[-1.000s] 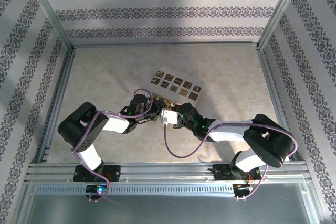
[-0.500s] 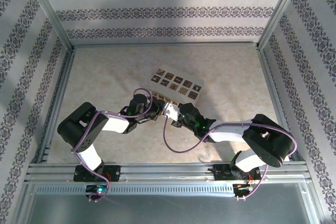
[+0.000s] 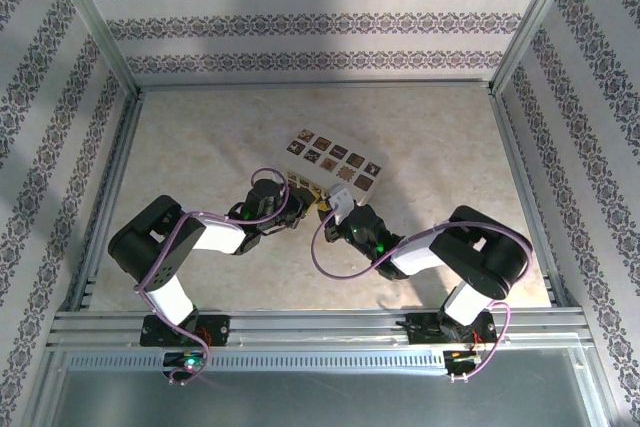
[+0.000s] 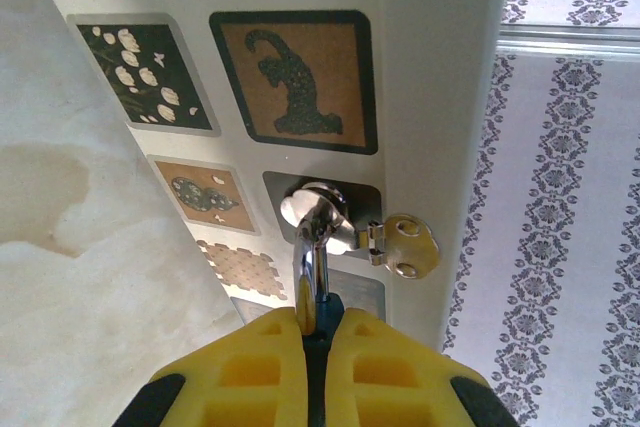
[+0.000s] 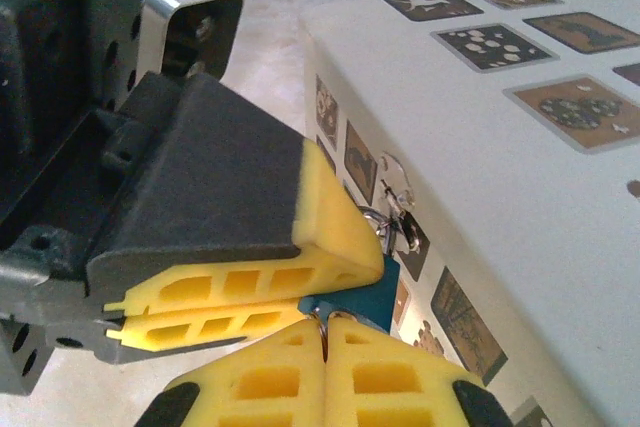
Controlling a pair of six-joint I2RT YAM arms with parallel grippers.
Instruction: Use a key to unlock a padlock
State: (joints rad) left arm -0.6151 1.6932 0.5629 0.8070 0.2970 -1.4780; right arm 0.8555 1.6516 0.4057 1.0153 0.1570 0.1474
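At the side face of the cream cardboard box with dark patterned squares (image 5: 500, 147), a small blue padlock with a silvery shackle (image 5: 352, 297) is hanging from a polished silver staple (image 4: 316, 209). It is sitting just beside a silvery latch tab (image 4: 405, 245). The box is lying near the middle of the beige table (image 3: 200, 137).

- Left gripper (image 4: 321, 319): its yellow foam pads are pressing together on the padlock, by my reading steadying it so that the keyway is facing the other arm.
- Right gripper (image 5: 326, 335): its pads are sitting pressed shut, and their seam is meeting the blue body from below. A thin metal loop at that seam is probably belonging to the small dark metal key (image 5: 322, 326), so this arm is likely turning it in the lock.
- Hidden: the foam pads are covering the keyway and the key's blade, so how far the blade is turning cannot be told.
- Overhead: both wrists are crowding the spot, and the lock is reading too small to pick out.
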